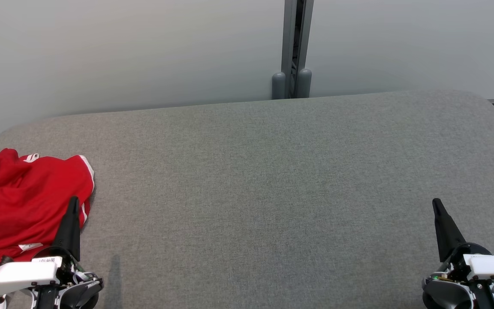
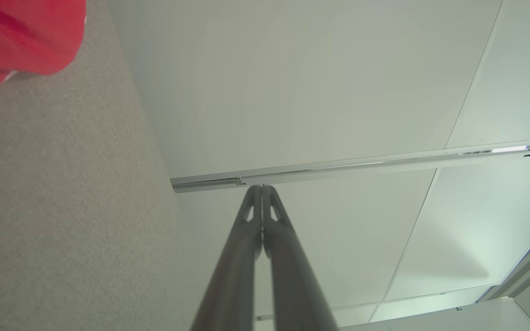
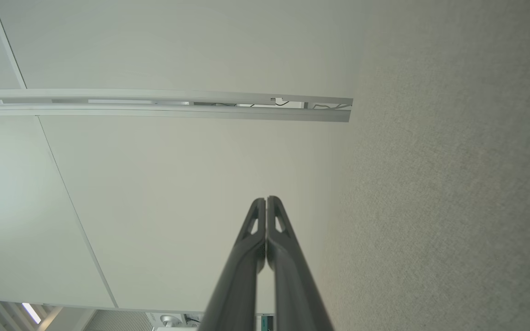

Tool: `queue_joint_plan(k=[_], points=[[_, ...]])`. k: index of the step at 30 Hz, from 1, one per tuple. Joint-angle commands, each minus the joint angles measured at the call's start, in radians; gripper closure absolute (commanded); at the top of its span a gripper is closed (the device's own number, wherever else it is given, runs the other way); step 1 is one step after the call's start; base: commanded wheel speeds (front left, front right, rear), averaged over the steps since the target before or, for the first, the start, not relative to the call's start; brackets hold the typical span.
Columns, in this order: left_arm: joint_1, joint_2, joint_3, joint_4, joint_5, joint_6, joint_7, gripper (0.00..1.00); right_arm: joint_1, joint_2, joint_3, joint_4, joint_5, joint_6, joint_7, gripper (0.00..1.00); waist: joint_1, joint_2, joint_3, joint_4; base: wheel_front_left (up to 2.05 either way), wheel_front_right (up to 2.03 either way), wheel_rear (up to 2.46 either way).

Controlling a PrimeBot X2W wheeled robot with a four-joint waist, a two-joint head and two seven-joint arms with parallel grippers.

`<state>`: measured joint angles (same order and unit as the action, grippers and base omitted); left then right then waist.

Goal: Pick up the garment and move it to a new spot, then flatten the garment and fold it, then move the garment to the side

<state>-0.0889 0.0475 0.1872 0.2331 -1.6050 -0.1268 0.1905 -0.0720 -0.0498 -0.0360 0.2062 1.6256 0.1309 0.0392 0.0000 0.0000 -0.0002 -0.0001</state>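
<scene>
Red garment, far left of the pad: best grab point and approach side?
Probably the white-trimmed edge of the red garment, approached from the pad's middle with the left gripper, opened first. That edge lies free on the grey pad, nearest the shut gripper; the rest is a crumpled heap.

1. The red garment runs off the head view's left edge, so its full outline cannot be told.
2. The left tool and its white housing cover the garment's near right corner.
3. The label on that housing is too small to read.
4. In the left wrist view the garment is blurred and cut by the top left corner.
5. The counter runs off the head view's bottom edge.
</scene>
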Motion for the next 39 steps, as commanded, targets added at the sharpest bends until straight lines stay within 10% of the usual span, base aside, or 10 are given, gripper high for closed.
queue_joint_plan(k=[1, 11, 12, 39], points=[[-0.014, 0.005, 0.004, -0.001, -0.003, -0.006, 0.002, 1.00, -0.006, -0.002, -0.004, 0.000, -0.006, 0.000, 0.003, 1.00, 0.0000, 0.0000, 0.000, 0.000, 0.00, 0.00, 0.00], [-0.014, 0.005, 0.004, -0.001, -0.003, -0.006, 0.002, 1.00, -0.006, -0.002, -0.005, 0.000, -0.006, 0.000, 0.003, 1.00, 0.0000, 0.0000, 0.000, 0.000, 0.00, 0.00, 0.00], [0.002, -0.001, -0.001, 0.003, 0.000, 0.000, 0.000, 0.00, 0.001, 0.000, 0.001, 0.002, 0.000, 0.000, 0.000, 0.00, 0.0000, 0.0000, 0.000, 0.000, 0.00, 0.00, 0.00], [0.047, -0.011, -0.016, -0.007, 0.052, 0.000, -0.126, 0.00, 0.008, 0.009, -0.004, -0.009, -0.190, 0.000, -0.084, 0.00, 0.0000, 0.0000, -0.001, 0.001, 0.00, 0.00, 0.00]])
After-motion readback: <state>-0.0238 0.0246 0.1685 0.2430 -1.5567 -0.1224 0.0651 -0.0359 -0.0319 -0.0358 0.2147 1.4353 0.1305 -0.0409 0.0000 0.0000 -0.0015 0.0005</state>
